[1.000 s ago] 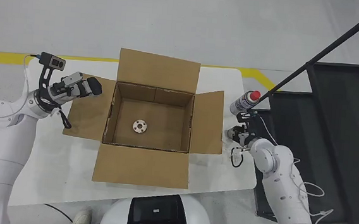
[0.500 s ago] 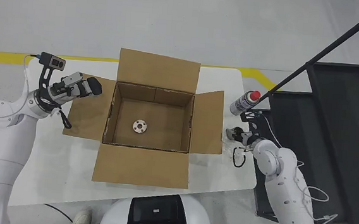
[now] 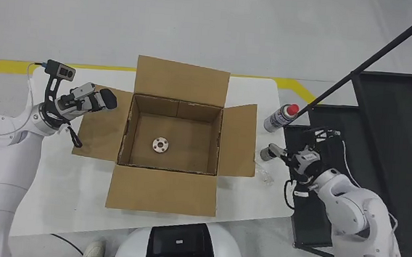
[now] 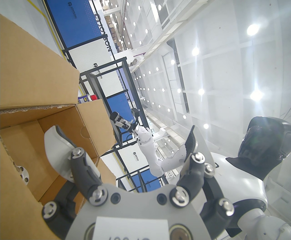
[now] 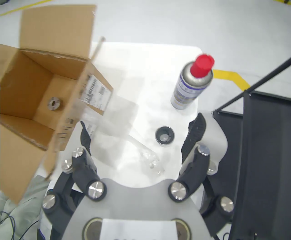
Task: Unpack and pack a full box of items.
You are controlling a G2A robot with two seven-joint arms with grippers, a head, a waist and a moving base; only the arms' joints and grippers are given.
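Unpacking, I judge, is nearly done: one flange [image 3: 161,145] lies in the box [image 3: 183,79]; spray can [image 3: 280,117], ring [image 5: 164,135] and vial [image 5: 151,160] sit at 3 o'clock on the worktop [image 3: 84,192]. Left end effector [image 4: 121,134] and right end effector [image 5: 142,125] gape empty.

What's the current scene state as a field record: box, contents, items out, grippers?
box: open brown cardboard box, flaps spread, on white table
in box: one round grey metal flange disc on the floor
out, beside box: upright silver spray can with red cap; small dark round ring; clear tube lying flat
left gripper: open, empty, over the box's side flap
right gripper: open, empty, above ring and clear tube
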